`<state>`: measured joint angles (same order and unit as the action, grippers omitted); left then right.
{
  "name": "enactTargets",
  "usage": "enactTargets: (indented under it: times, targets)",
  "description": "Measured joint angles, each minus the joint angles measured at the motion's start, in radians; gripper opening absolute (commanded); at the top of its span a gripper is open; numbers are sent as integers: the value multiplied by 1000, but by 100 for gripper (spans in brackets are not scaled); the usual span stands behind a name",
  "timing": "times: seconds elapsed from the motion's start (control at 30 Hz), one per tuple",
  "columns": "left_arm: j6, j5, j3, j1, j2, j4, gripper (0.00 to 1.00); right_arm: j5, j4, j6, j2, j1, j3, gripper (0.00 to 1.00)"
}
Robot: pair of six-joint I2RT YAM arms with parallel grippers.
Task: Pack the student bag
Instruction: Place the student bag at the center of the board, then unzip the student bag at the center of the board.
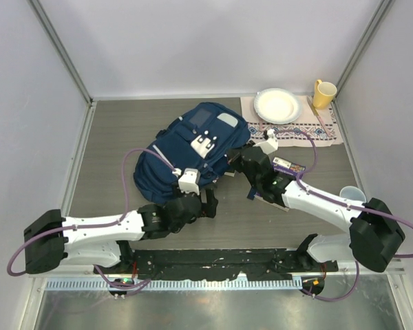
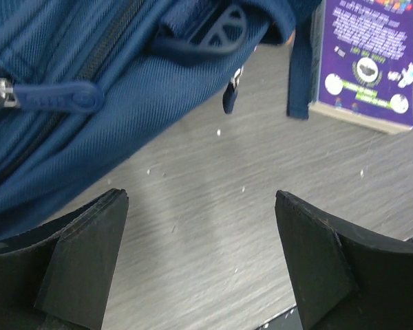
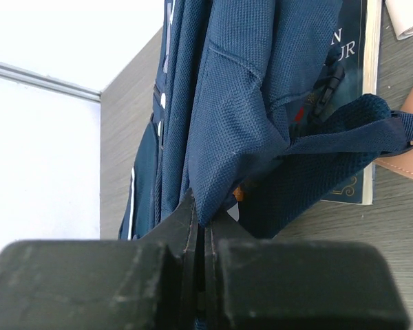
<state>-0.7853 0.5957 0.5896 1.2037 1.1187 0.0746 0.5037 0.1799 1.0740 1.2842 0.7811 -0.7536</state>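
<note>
The student bag (image 1: 193, 146) lies on the worktop (image 1: 110, 144) about midway between the left and right edges, nearer the far edge than the near one, front pockets facing up.

The right end effector (image 1: 237, 159) sits at the right side of the bag. In the right wrist view its fingers (image 3: 186, 227) are clenched on a fold of the bag's navy fabric (image 3: 248, 103), with the cloth drawn up from between the closed tips. A dark blue book (image 3: 354, 82) lies flat under that part of the bag, and a tan item (image 3: 407, 165) shows at the right edge of the view; it cannot be identified.

The left end effector (image 1: 208, 201) is just off the near side of the bag. In the left wrist view its jaws stand wide apart over bare worktop, grasping nothing. The bag's side panel (image 2: 124, 130) and a zip pull (image 2: 55, 97) fill the upper left of that view. A purple book (image 2: 368, 58) lies at upper right, beside a hanging strap (image 2: 299, 75).

A white plate (image 1: 277, 105) rests on a patterned cloth (image 1: 327, 130) near the far right corner. A yellow mug (image 1: 323, 93) stands on the cloth in that corner. A clear cup (image 1: 351, 194) stands by the right edge.
</note>
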Motion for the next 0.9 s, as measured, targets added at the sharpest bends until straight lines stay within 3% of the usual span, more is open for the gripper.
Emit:
enactTargets:
  times: [0.3,0.9]
  targets:
    - [55,67,-17,1,98,-284,82,-111,-91,-30,0,-36,-51,1]
    - [65,206,27,11,326,-504,60,-159,-107,-17,-68,-38,-50,1]
